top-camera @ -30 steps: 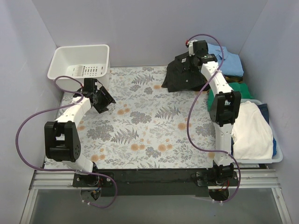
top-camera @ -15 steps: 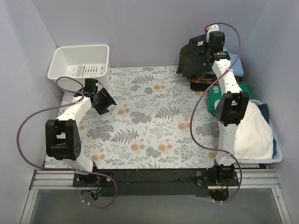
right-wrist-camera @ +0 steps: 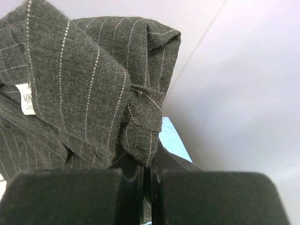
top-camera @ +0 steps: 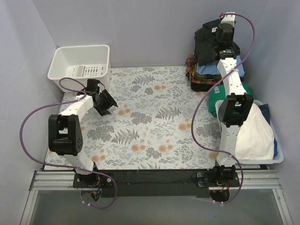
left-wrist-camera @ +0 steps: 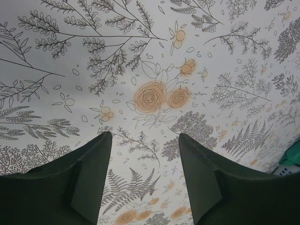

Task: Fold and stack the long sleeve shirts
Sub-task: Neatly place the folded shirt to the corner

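Over the last second the right gripper [right-wrist-camera: 146, 176] has lifted the charcoal pinstripe shirt [top-camera: 205, 40] off the tabletop [top-camera: 140, 122] to the upper right of the frame, above the stacked shirts [top-camera: 202, 76], jaws pinched shut on a fold. The left gripper [top-camera: 104, 102] has stayed, jaws standing apart, empty.

I've got the charcoal pinstripe shirt [top-camera: 206, 40] bunched up and lifted clear of the worktop [top-camera: 150, 122] at the far right corner, hanging crumpled. On the right wrist view its collar is folded over, a white neck label [right-wrist-camera: 27, 98] shows, and a twist of cloth is nipped in my right pincer [right-wrist-camera: 146, 168]. Just below it lies a pile: a light blue shirt [top-camera: 208, 69] with a reddish plaid shirt [top-camera: 191, 68] showing at its left edge.
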Controlling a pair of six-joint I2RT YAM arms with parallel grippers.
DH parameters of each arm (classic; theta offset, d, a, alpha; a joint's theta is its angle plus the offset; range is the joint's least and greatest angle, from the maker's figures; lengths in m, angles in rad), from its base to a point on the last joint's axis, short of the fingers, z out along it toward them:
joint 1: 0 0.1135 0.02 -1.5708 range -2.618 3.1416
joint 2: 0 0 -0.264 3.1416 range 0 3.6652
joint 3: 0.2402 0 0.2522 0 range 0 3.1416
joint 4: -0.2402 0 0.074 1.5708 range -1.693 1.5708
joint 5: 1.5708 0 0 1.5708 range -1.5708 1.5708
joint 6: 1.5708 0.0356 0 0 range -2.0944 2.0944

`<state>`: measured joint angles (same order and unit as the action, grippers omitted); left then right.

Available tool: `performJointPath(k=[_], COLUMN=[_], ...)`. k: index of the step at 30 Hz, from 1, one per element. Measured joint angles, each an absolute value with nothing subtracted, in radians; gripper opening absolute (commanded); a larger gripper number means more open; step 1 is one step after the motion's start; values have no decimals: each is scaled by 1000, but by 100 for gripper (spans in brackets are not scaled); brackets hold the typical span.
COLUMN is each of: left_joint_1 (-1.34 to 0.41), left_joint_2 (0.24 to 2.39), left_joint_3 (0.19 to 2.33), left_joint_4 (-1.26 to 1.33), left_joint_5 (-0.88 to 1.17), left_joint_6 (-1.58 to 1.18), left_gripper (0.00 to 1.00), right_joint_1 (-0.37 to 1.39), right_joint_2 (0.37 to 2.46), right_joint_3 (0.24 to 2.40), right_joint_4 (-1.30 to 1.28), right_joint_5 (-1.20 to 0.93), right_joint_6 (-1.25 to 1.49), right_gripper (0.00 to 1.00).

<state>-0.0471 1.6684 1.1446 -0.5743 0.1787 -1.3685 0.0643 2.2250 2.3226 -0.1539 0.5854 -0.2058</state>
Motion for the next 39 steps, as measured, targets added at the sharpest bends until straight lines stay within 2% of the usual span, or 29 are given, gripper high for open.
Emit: performJointPath(k=[6, 14, 15, 17, 18, 24, 27, 33, 39], left_joint_1=[-47, -48, -48, -48, -48, -50, -50, -57, -67], left_joint_2=[1682, 1693, 1699, 1707, 1714, 1732, 1739, 1748, 1748], left_joint_3=[1159, 1183, 1187, 1190, 1191, 1197, 1212, 1235, 1240], left_joint_4=[-576, -581, -583, -584, -585, -596, -601, -599, -590], left_joint_5=[185, 189, 189, 189, 189, 191, 192, 195, 195], left_joint_6=[-1368, -1368, -1368, -1368, -1368, -1367, -1364, -1349, -1314], left_gripper=[58, 58, 58, 59, 59, 60, 61, 64, 76], right_joint_1=[53, 26, 21, 15, 7, -36, -54, -64, 2], right_joint_2=[2247, 2334, 2343, 2357, 2362, 2376, 2376, 2376, 2354], right_joint_3=[2319, 2285, 2280, 2276, 2276, 2311, 2317, 2317, 2288], right_joint_4=[-140, -115, -113, -110, -110, -170, -184, -183, -170], right_joint_5=[640, 701, 708, 725, 733, 738, 741, 736, 717], right_joint_6=[-181, -154, -150, -134, -128, -27, 19, 47, 24], right_gripper=[2, 20, 29, 38, 48, 76, 83, 86, 87])
